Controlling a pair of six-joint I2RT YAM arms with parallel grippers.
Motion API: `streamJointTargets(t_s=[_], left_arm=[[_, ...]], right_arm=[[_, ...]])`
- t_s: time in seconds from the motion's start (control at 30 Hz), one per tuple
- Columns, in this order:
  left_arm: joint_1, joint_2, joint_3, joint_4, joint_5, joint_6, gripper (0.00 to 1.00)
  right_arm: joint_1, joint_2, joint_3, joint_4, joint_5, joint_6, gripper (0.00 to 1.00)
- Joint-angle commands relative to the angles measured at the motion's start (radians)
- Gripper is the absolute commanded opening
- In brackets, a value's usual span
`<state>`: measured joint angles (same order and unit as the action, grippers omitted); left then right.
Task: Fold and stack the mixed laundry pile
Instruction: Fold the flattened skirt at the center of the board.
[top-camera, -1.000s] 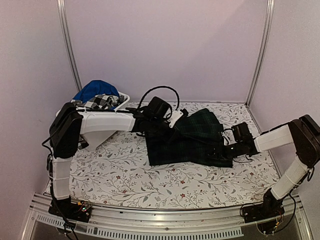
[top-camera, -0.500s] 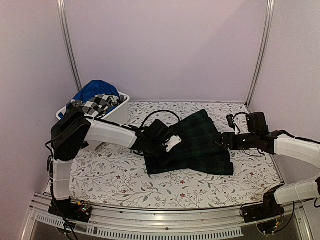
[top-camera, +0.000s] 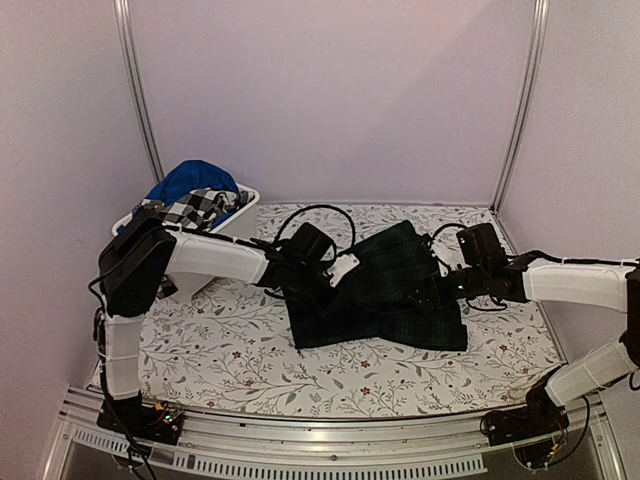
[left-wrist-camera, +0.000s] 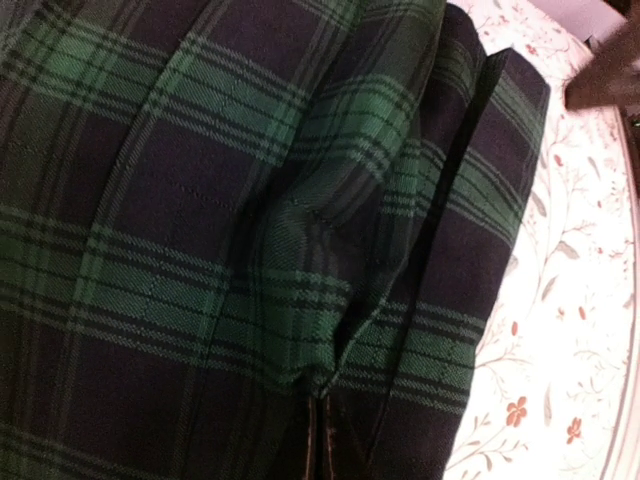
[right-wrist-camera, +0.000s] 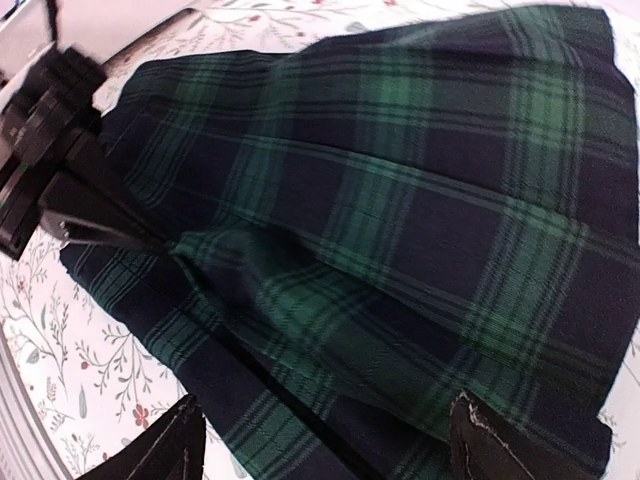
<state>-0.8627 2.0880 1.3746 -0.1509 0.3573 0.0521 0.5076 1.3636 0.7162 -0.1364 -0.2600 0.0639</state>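
The dark green-navy tartan garment (top-camera: 390, 285) lies spread on the flowered table, part of the mixed laundry pile. My left gripper (top-camera: 333, 283) is at the garment's left side and, in the left wrist view, the left gripper (left-wrist-camera: 322, 425) is shut on a pinched fold of the tartan garment (left-wrist-camera: 250, 200). My right gripper (top-camera: 432, 292) hovers over the garment's right part; in the right wrist view the right gripper (right-wrist-camera: 325, 425) is open, with the tartan garment (right-wrist-camera: 400, 200) below its spread fingers (right-wrist-camera: 478, 445) and nothing held. A bright blue garment (top-camera: 190, 180) and a black-and-white checked shirt (top-camera: 198, 207) lie in the tub.
A white plastic tub (top-camera: 238, 225) stands at the back left corner against the wall. Metal frame posts (top-camera: 520, 110) rise at the back corners. The flowered table cover (top-camera: 230, 340) shows left of and in front of the garment.
The right gripper has opened, let go of the tartan and risen over it. The left gripper has come forward with its fold, and the garment now lies flatter.
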Motion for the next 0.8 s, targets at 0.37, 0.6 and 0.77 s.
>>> streamJointTargets(t_s=[0.37,0.6,0.77], left_arm=[[0.003,-0.096,0.155,-0.076,0.039,-0.003,0.0],[-0.108,-0.185,0.069,-0.083,0.048,0.085,0.0],[-0.124,-0.192,-0.063,-0.01,0.068,0.051,0.0]], right_arm=[[0.146,-0.199,-0.21,0.298,-0.109,0.167,0.43],[0.15,-0.134,-0.27,0.323,-0.105,0.275,0.31],[0.151,-0.287,-0.305,0.293,-0.11,0.251,0.31]])
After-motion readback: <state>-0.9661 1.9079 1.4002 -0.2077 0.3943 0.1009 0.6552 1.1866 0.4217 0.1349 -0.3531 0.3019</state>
